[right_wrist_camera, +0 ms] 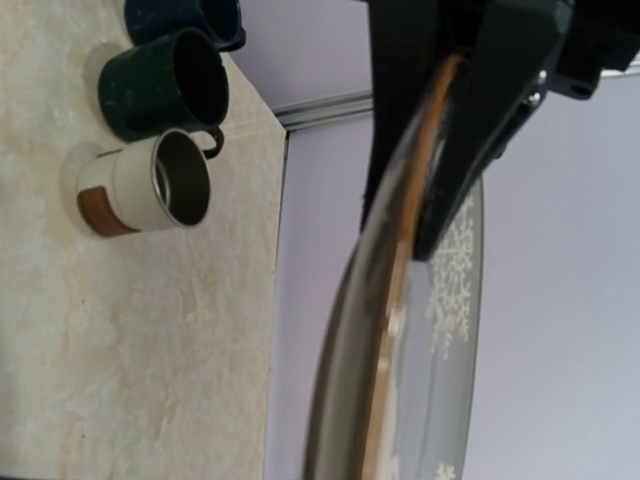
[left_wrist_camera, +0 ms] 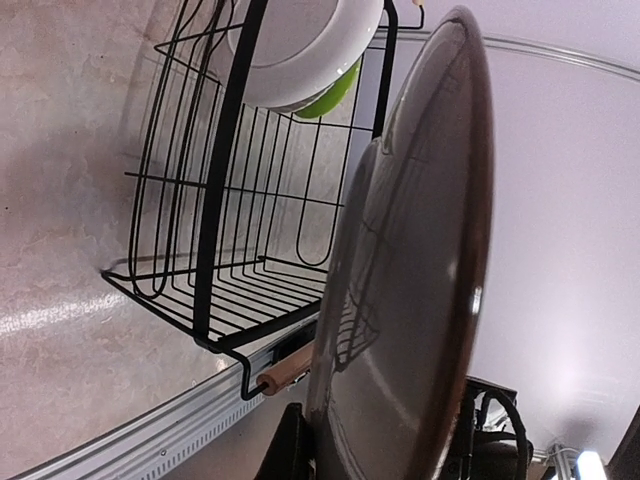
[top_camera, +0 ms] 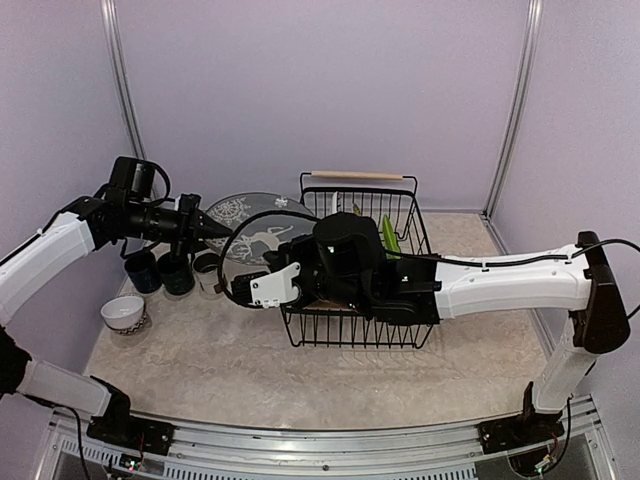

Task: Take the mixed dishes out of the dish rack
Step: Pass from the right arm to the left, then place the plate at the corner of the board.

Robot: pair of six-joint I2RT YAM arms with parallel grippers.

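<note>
Grey dish: you have the grey dish (top_camera: 265,245) roughly flat and off the table, left of centre in the top view, just outside the rack's left end and between the two claws.
Left gripper: the left gripper (top_camera: 208,231) pinches the dish's upper-left rim. The right wrist view shows it clamped on either side of that rim, at the top of the frame.
Right gripper: the right gripper (top_camera: 240,285) reaches across the rack to the dish's lower edge. It is pressed together and, as I read it, gripping that edge, though its own fingers are out of frame.
Already out: the navy mug (right_wrist_camera: 190,18), dark green mug (right_wrist_camera: 165,85) and white-brown cup (right_wrist_camera: 140,185) stand in a row at the upper left of the right wrist view. A small patterned bowl (top_camera: 124,313) sits on the table (top_camera: 230,370) at the far left of the top view.
In the rack: the dish rack (top_camera: 412,200), centre right in the top view, holds the white bowl (left_wrist_camera: 300,50) and the lime-green plate (left_wrist_camera: 335,95). The right arm covers much of the basket, so you cannot tell what else is inside.
Progress: about midway, by my judgement — the cups are out, this dish is not yet set down, and at least two pieces remain.
</note>
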